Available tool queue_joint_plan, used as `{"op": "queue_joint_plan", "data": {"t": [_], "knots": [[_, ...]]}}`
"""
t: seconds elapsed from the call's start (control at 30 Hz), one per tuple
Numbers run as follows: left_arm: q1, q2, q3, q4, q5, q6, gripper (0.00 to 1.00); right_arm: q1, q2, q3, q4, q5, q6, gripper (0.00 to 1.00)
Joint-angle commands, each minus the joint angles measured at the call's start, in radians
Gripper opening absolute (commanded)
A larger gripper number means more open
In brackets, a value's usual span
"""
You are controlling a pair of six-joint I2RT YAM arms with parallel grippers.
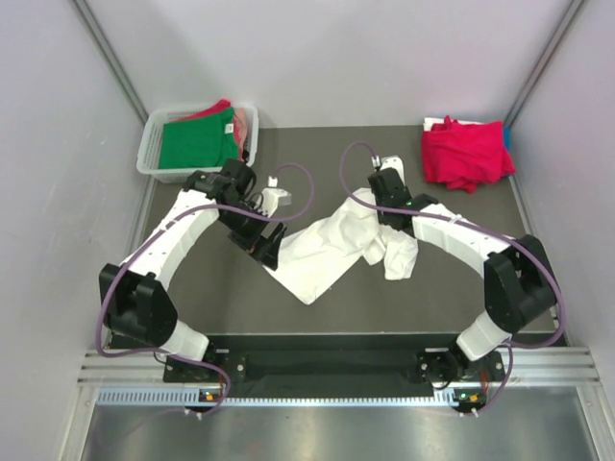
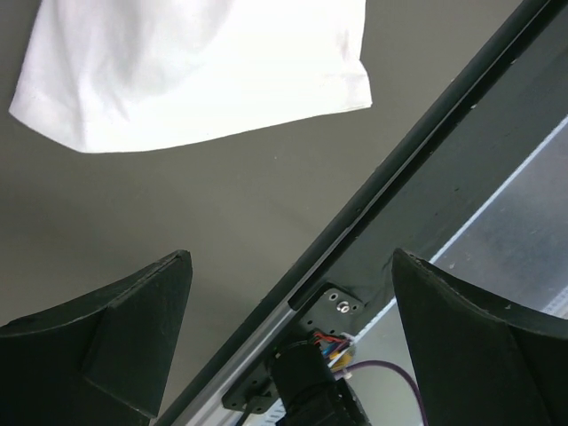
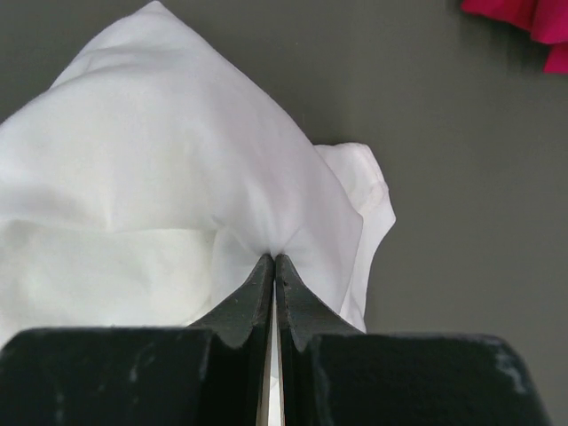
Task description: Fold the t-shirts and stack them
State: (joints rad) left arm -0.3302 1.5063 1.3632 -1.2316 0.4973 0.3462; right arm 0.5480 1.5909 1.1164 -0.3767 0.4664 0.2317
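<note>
Centrally, the white t-shirt [image 1: 322,252] lies crumpled on the dark table [image 1: 211,288]. The right gripper [image 3: 275,262] is pinched together on a raised fold of it, while the left gripper [image 2: 293,257] hangs spread wide over bare table near its edge.

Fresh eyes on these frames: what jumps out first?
The white t-shirt lies crumpled mid-table, with the right gripper shut on a fold of it and the left gripper open and empty beside it. Next come the crimson t-shirts piled at the far right corner and the green t-shirt in the white basket at far left.
</note>
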Motion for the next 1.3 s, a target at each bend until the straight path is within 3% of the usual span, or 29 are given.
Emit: {"op": "queue_joint_plan", "data": {"t": [0.0, 0.1, 0.2, 0.37, 0.53, 1.27], "knots": [[-0.099, -0.012, -0.051, 0.055, -0.121, -0.024, 0.98, 0.003, -0.046, -0.015, 0.048, -0.002, 0.018, 0.00], [-0.107, -0.020, -0.113, 0.109, -0.160, -0.038, 0.98, 0.003, -0.049, -0.018, 0.053, -0.011, 0.021, 0.00], [-0.086, 0.011, -0.159, 0.185, -0.292, -0.053, 0.98, 0.003, -0.046, -0.018, 0.059, -0.021, 0.021, 0.00], [-0.023, 0.135, -0.153, 0.250, -0.296, -0.053, 0.98, 0.003, -0.055, -0.017, 0.056, -0.040, 0.023, 0.00], [-0.026, 0.242, -0.034, 0.216, -0.214, -0.059, 0.98, 0.006, -0.072, -0.030, 0.064, -0.044, 0.026, 0.00], [-0.010, 0.371, 0.008, 0.236, -0.167, -0.039, 0.98, 0.004, -0.108, -0.064, 0.076, -0.055, 0.027, 0.00]]}}
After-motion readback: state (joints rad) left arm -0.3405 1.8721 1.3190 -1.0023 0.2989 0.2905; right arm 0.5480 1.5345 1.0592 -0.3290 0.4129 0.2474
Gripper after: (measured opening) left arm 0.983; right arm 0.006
